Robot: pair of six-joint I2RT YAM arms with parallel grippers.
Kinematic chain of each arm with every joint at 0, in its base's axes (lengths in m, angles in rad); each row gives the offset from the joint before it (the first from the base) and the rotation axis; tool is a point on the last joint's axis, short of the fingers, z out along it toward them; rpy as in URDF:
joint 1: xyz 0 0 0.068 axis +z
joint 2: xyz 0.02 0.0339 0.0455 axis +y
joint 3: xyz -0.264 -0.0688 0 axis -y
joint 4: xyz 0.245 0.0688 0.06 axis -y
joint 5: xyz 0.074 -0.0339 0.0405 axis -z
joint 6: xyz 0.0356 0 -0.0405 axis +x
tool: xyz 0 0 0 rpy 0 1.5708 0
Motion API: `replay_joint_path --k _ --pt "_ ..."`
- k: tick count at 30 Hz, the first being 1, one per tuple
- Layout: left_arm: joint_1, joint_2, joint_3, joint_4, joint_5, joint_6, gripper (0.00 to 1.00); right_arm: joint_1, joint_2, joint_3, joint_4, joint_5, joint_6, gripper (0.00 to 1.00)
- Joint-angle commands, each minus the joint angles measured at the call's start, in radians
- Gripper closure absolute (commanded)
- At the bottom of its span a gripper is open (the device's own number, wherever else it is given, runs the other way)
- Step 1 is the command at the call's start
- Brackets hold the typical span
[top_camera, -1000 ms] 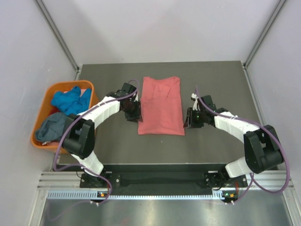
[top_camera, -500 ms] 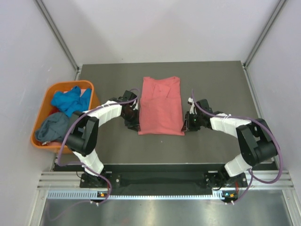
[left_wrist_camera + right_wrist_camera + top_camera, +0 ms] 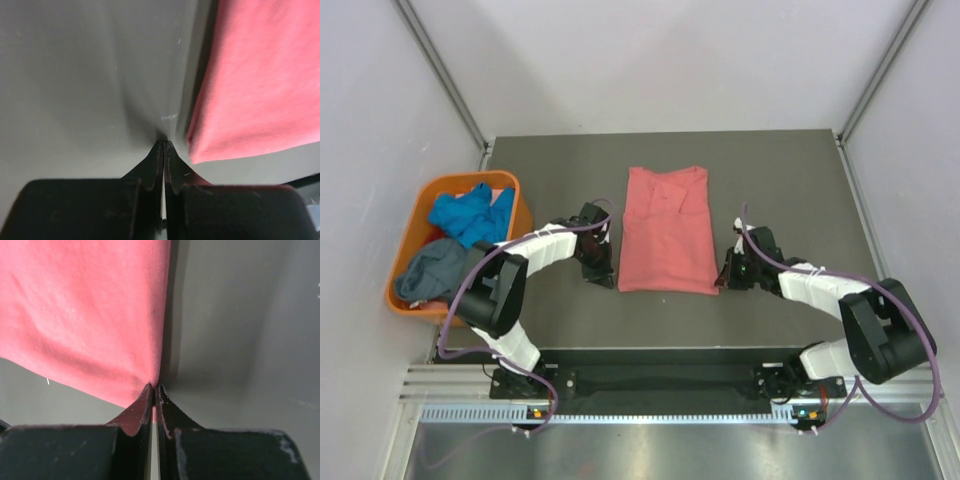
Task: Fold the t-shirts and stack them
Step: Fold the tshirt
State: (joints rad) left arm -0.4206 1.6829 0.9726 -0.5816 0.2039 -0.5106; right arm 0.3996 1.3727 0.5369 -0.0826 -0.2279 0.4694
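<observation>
The pink shirt (image 3: pixel 666 235) lies lengthways, pointing away from me. My right end effector (image 3: pixel 154 386) pinches its near corner; my left end effector (image 3: pixel 164 144) is shut just beside the other.

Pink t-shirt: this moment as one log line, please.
left gripper shut at pink t-shirt corner | right gripper shut on its edge

The left gripper (image 3: pixel 163 146) is seen with its 2 black fingers (image 3: pixel 149 172) pressed together, tips down at the grey table (image 3: pixel 75 75). The salmon-pink t-shirt (image 3: pixel 255 75) is laid to the right, its near corner just beside the fingertips.
</observation>
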Motion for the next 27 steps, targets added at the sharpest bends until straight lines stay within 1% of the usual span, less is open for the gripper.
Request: replay_joint_path --k 1,3,4,5,6,8,9,11,12,13,14,17,20,22,23,25,26,27 --pt "0.000 -0.023 -0.031 0.034 0.049 -0.017 1.00 0.008 -0.037 -0.035 -0.019 0.068 0.024 1.00" --pt "-0.001 -0.009 -0.028 0.013 0.055 -0.017 1.00 0.008 -0.041 -0.031 -0.049 0.084 0.028 1.00" --pt "-0.003 -0.005 -0.023 0.000 0.060 -0.011 0.98 0.008 -0.049 -0.029 -0.061 0.087 0.028 1.00" --pt "-0.003 0.000 -0.015 -0.018 0.072 -0.006 0.85 0.008 -0.055 -0.028 -0.081 0.088 0.025 0.96" --pt "-0.003 0.000 0.007 -0.029 0.071 -0.003 0.82 0.008 -0.064 -0.022 -0.092 0.088 0.023 0.92" --pt "-0.003 -0.005 0.050 -0.046 0.034 0.009 0.79 0.008 -0.089 -0.006 -0.133 0.094 0.021 0.83" --pt "-0.001 -0.002 0.114 -0.069 0.022 0.021 0.78 0.008 -0.099 0.017 -0.149 0.102 0.021 0.82" --pt "0.000 0.017 0.190 -0.075 0.008 0.041 0.78 0.008 -0.104 0.046 -0.190 0.107 0.018 0.80" --pt "0.002 0.029 0.262 -0.060 0.008 0.050 0.80 0.008 -0.103 0.072 -0.203 0.108 0.017 0.80" --pt "0.005 0.056 0.294 -0.043 0.011 0.067 0.81 0.007 -0.104 0.083 -0.209 0.105 0.015 0.79" --pt "0.012 0.076 0.358 -0.034 0.018 0.072 0.82 0.008 -0.106 0.095 -0.218 0.101 0.012 0.80" --pt "0.031 0.167 0.478 0.002 0.078 0.073 0.85 0.008 -0.118 0.113 -0.224 0.090 0.012 0.80" --pt "0.037 0.265 0.579 0.028 0.121 0.081 0.86 0.008 -0.120 0.144 -0.195 0.058 -0.003 0.80" --pt "0.037 0.335 0.626 0.038 0.149 0.090 0.87 0.007 -0.090 0.175 -0.171 0.035 -0.018 0.80" --pt "0.037 0.356 0.661 0.048 0.163 0.092 0.87 0.007 -0.072 0.220 -0.154 0.006 -0.034 0.80" --pt "0.039 0.403 0.687 0.068 0.207 0.084 0.87 0.007 -0.002 0.279 -0.132 -0.024 -0.049 0.80" --pt "0.039 0.412 0.698 0.097 0.212 0.081 0.87 0.007 0.027 0.346 -0.128 -0.049 -0.054 0.80" --pt "0.039 0.425 0.701 0.110 0.209 0.080 0.87 0.007 0.090 0.383 -0.120 -0.068 -0.058 0.80"
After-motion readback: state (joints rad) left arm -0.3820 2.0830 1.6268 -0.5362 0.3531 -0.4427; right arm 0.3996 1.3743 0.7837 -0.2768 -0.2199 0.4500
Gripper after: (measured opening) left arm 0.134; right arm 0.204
